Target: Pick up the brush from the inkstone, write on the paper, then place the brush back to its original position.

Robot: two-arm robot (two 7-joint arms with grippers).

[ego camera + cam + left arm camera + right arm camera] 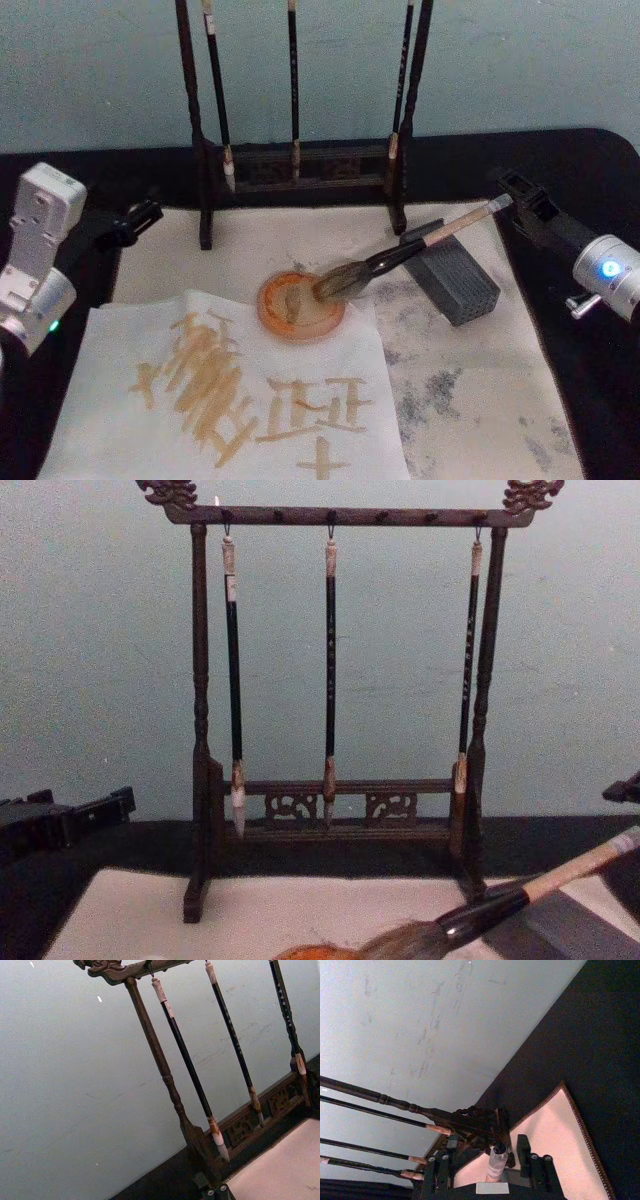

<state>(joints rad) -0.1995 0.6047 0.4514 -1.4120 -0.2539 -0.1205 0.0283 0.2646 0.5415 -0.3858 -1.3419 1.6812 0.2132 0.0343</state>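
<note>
Brush [400, 255]: we see its hair in the inkstone [300, 305], mid-desk, its handle sloping up over the grey block [455, 275].
Right gripper [494, 1166]: opening, by the brush's handle end.
Left gripper [140, 218]: idle near the desk's left edge; we cannot tell its state.
Paper [240, 400]: front left, carrying tan strokes.

Rack, hanging brushes, block

We see a dark wooden rack [340, 515] holding three slim brushes [329, 680]; a grey block [450, 270] sits on felt [470, 400].
</note>
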